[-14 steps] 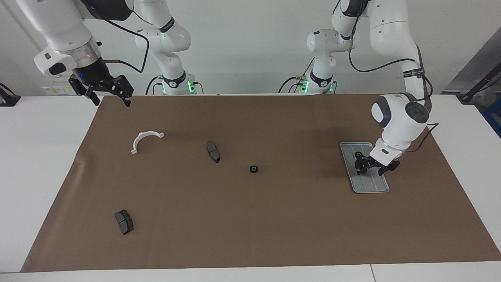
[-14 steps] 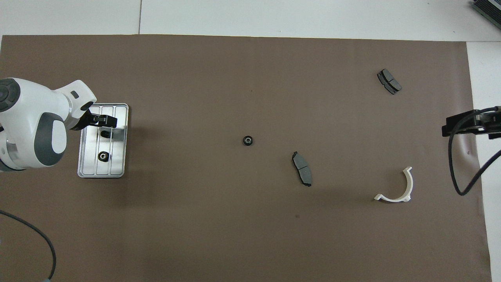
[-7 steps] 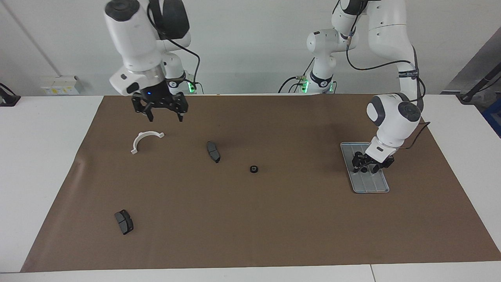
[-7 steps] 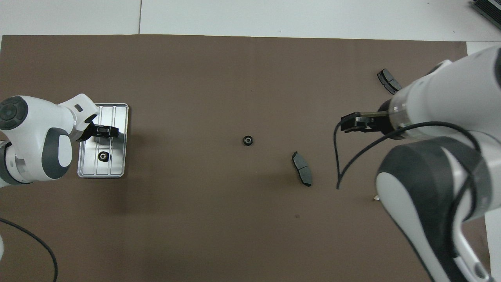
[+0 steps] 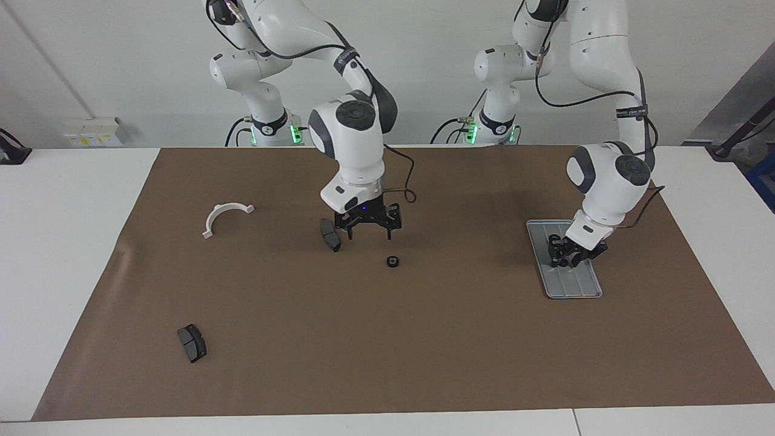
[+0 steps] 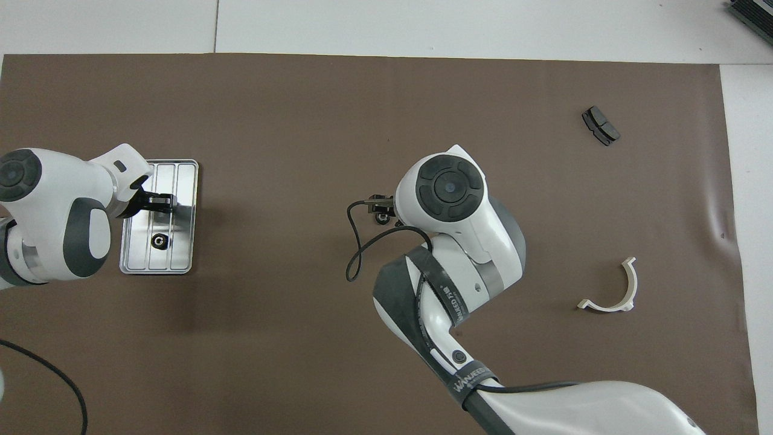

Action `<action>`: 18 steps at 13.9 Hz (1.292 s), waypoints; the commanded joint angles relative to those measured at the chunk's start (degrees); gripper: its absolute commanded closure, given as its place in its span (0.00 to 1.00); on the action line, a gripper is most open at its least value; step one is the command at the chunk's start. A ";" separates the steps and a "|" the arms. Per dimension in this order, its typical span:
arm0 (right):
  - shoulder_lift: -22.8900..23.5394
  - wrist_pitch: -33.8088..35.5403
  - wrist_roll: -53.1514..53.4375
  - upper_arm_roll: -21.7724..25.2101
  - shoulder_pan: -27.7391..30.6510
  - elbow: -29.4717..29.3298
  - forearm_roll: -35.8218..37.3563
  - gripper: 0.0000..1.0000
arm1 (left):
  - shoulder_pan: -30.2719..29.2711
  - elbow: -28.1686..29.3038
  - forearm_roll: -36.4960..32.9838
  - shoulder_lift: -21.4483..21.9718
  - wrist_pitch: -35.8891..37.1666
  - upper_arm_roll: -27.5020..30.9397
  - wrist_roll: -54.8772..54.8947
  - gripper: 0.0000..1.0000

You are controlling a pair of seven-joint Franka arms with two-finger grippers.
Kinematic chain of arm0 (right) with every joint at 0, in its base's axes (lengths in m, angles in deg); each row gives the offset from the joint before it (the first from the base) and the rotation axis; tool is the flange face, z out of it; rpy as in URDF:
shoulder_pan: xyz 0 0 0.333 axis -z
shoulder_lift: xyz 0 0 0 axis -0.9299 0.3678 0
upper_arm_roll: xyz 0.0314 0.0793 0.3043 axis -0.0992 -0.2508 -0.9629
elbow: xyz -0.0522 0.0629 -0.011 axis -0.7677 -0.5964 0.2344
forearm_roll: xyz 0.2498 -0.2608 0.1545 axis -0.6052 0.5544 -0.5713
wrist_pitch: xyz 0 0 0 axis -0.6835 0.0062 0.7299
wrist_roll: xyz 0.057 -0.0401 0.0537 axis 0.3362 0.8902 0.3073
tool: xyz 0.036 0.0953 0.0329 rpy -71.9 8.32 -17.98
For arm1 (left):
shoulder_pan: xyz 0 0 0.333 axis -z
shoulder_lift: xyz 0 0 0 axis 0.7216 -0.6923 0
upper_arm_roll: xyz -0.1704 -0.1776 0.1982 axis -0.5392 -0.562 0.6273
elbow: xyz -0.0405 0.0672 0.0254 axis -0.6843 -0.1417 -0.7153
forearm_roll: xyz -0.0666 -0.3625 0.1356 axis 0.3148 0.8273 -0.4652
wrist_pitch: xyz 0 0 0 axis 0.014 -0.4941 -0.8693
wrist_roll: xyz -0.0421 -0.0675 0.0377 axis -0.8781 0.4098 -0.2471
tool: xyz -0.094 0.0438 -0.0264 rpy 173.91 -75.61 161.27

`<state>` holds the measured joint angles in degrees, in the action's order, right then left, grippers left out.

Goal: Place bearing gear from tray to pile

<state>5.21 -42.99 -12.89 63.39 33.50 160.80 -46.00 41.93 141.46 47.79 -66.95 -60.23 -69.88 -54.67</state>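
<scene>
1. Facing view: right pincer (image 5: 369,229) has swung in a second from the tabletop corner at the right arm's end, robots' edge, to mid-tabletop; it now hangs fingers spread, empty, over the spot between a brake pad (image 5: 330,234) and the lone black gear (image 5: 393,261).
2. Overhead view: right arm now covers that brake pad; the gear (image 6: 381,217) barely peeks out at the pincer tip.
3. Left pincer (image 5: 571,253) is low over the tray (image 5: 576,286) near the left arm's end; it has shifted slightly toward the robots since a second ago. Fingers look drawn in around something dark, probably a gear, but grip cannot be told.
4. Tray in overhead (image 6: 183,217): one tray gear (image 6: 159,241) sits clear, nearer the robots; the second, seen a second ago, is now hidden under the left pincer (image 6: 158,202).
5. Judgement: pick on tray under way; pile is just that one mid-tabletop gear. Right arm crowding the drop spot risks a clash.
6. White half-ring bracket (image 5: 224,217) and second brake pad (image 5: 192,343) unmoved.
</scene>
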 commanded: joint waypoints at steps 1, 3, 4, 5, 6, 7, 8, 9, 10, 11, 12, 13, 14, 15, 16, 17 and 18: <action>5.92 -4.08 3.06 0.49 -2.52 -2.31 1.90 0.00 | -0.40 2.20 0.25 1.73 -1.41 -0.24 -0.43 0.64; 7.88 -7.00 5.10 0.40 -2.79 -2.23 3.75 0.00 | -0.40 2.20 0.25 1.73 -1.41 -0.32 -0.43 0.66; 8.06 -7.44 5.19 0.40 -2.61 -2.23 3.93 0.00 | -0.40 2.20 0.33 1.73 -1.41 -0.32 -0.43 0.68; 8.93 -8.23 5.45 0.40 -2.61 -2.23 4.02 0.00 | -0.40 2.20 0.33 1.65 -1.41 -0.24 -0.43 0.69; 9.81 -9.10 5.45 0.49 -2.70 -2.23 4.11 0.00 | -0.40 2.20 0.33 1.73 -1.41 -0.24 -0.35 0.73; 9.90 -9.20 5.54 0.40 -2.70 -2.05 4.11 0.00 | -0.40 2.20 0.25 1.73 -1.32 -0.24 -0.34 0.76; 9.90 -9.37 5.62 0.49 -2.79 -1.88 4.11 0.00 | -0.40 2.11 0.25 1.65 -1.32 -0.24 -0.34 0.79; 9.99 -9.55 5.63 0.49 -2.70 -1.79 4.11 0.01 | -0.40 1.94 0.25 1.65 -1.23 -0.24 -0.26 0.80; 9.99 -9.99 5.63 0.40 -2.70 -1.53 4.11 0.07 | -0.40 1.67 0.25 1.56 -0.97 -0.24 -0.26 0.83; 9.99 -10.34 5.71 0.49 -2.87 -1.26 4.11 0.16 | -0.40 1.50 0.25 1.56 -0.79 -0.24 -0.34 0.85; 10.08 -10.69 5.80 0.49 -2.88 -1.17 4.11 0.19 | -0.31 1.23 0.33 1.47 -0.70 -0.24 -0.34 0.87; 10.60 -11.04 6.15 0.49 -3.05 -1.17 4.11 0.28 | -0.22 0.80 0.25 1.38 -0.44 -0.24 -0.34 0.88; 10.61 -10.87 6.15 0.49 -2.96 -1.26 4.11 0.29 | -0.22 0.36 0.25 1.30 -0.18 -0.24 -0.34 0.89; 10.61 -10.96 6.24 0.49 -3.05 -1.26 4.11 0.29 | -0.14 -0.17 0.25 1.12 0.00 -0.24 -0.34 0.90; 10.61 -11.04 6.33 0.49 -3.05 -1.26 4.11 0.29 | -0.05 -1.31 0.25 0.94 0.35 -0.32 -0.34 0.91; 10.61 -11.05 7.02 0.49 -3.22 -1.17 4.11 0.31 | 0.04 -2.97 0.25 0.68 1.92 -0.32 -0.34 0.91; 10.61 -10.96 7.38 0.49 -3.23 -1.17 4.37 0.34 | 0.21 -5.08 0.25 0.24 4.20 -0.32 -0.43 0.91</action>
<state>15.33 -52.73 -8.07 63.91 30.49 159.78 -42.82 41.96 139.48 47.79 -66.74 -59.63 -70.10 -54.69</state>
